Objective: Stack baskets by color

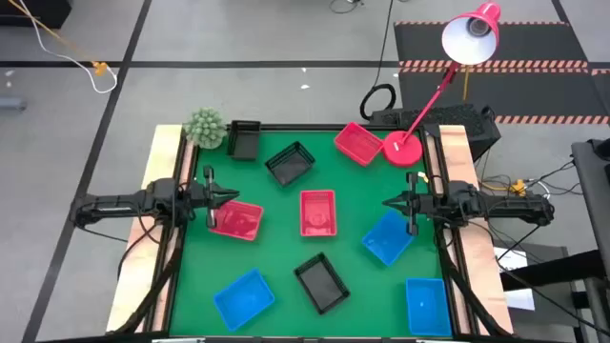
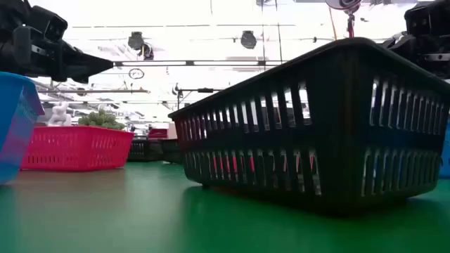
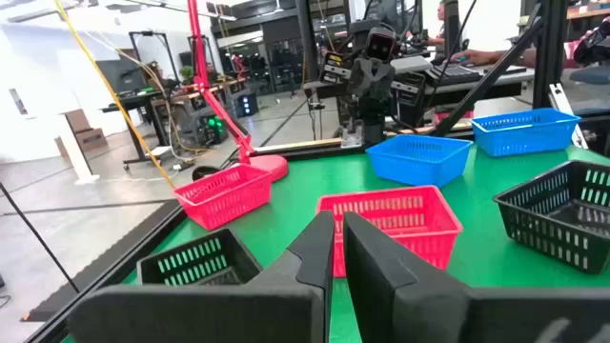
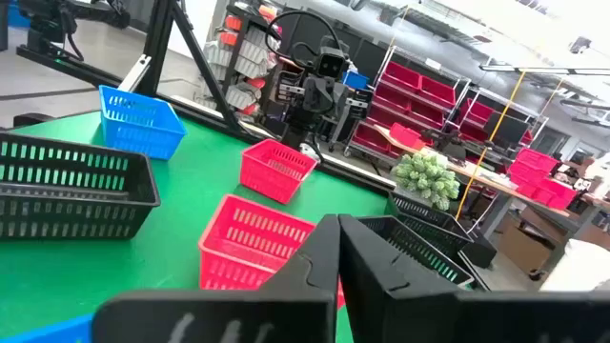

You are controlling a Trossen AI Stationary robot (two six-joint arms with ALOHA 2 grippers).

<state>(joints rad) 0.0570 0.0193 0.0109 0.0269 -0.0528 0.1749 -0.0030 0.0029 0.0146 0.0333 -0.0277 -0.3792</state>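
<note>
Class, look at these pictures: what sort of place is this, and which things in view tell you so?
Probably a robotics lab or workshop. Taped floor lines surround the green table, shelves of red bins fill the room behind, and cluttered workbenches with equipment stand beyond.

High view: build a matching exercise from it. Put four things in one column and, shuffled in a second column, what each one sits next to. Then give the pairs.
Column one:
1. green ball plant
2. lamp base
3. left hand
4. right hand

Column two:
A. tip at the edge of the left red basket
B. next to the corner black basket
C. tip near the right-side blue basket
D. beside the far red basket

Pairs: 1-B, 2-D, 3-A, 4-C.
</note>
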